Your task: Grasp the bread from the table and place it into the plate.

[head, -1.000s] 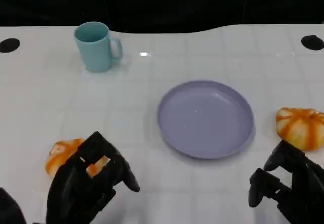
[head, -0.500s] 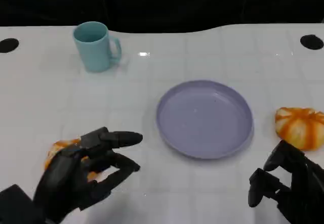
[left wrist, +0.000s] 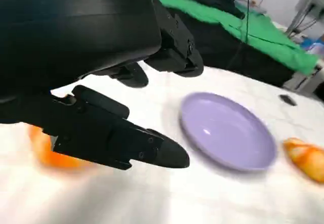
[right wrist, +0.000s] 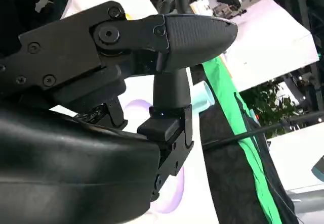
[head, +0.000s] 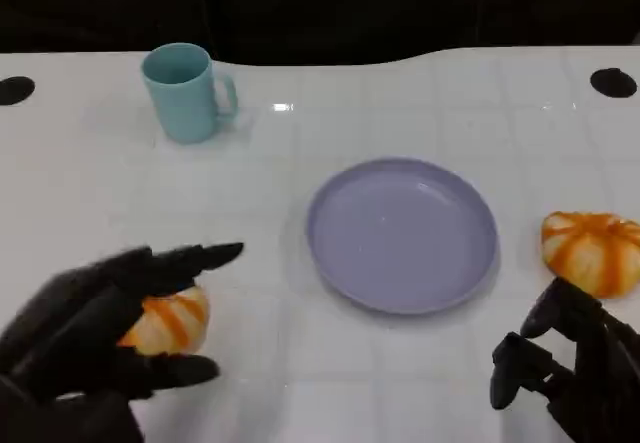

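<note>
We see our left hand (head: pixel 95 333) matte black with tapered fingers, our right hand (head: pixel 570 373) black, blocky, screw-studded, rounded glossy shells

Teal mug (head: pixel 186 91) upright on white table (head: pixel 80 193)

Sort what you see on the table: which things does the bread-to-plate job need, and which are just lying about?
Needed: bread by the left hand, second bread at the right, plate, left hand.
Lying about: mug, right hand.
</note>
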`<state>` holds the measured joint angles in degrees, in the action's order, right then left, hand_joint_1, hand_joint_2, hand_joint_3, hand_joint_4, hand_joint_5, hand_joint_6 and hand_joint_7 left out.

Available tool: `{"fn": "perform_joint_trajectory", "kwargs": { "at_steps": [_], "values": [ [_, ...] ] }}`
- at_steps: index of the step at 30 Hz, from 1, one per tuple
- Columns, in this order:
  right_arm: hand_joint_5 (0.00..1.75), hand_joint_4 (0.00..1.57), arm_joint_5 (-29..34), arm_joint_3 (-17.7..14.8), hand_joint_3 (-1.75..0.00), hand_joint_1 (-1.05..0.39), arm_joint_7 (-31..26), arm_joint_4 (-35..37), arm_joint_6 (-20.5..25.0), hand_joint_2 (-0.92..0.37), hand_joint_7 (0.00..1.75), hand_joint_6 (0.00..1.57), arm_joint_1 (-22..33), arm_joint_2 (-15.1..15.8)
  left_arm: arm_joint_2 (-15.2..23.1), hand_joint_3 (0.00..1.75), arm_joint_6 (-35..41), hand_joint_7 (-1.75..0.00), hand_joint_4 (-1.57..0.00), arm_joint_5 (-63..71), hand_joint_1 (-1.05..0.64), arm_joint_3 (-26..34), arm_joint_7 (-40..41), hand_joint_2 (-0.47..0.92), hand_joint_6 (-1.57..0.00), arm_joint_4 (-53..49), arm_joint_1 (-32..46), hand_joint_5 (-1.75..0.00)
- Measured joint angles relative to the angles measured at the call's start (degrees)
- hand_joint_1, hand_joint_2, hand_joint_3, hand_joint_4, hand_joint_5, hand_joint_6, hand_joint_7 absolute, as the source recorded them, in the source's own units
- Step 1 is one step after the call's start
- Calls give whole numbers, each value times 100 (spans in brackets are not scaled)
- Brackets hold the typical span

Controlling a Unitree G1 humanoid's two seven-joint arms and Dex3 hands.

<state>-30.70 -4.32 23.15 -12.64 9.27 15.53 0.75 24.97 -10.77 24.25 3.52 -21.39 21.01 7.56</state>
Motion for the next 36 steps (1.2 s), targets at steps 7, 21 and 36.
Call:
{"fn": "perform_joint_trajectory", "kwargs": {
  "at_steps": [7, 21, 36],
  "values": [
    [175, 74, 1, 5, -40, -58, -1, 0, 1, -92, 158, 58, -10, -1, 397, 3, 575, 0, -5, 1239, -59, -184, -47, 91, -24, 334, -122, -19],
    [175, 74, 1, 18, -40, -58, -63, -37, 3, -92, 158, 57, 27, -26, 713, 0, 1203, 0, -4, 2522, -52, -1006, -664, 88, -18, -60, -728, -11],
    [175, 74, 75, 36, -40, -58, -88, -85, 6, -92, 161, 56, 45, -32, 631, 0, 1169, 0, -8, 2672, -52, -1894, -165, 86, -17, -2306, -1732, -10]
  ]
}}
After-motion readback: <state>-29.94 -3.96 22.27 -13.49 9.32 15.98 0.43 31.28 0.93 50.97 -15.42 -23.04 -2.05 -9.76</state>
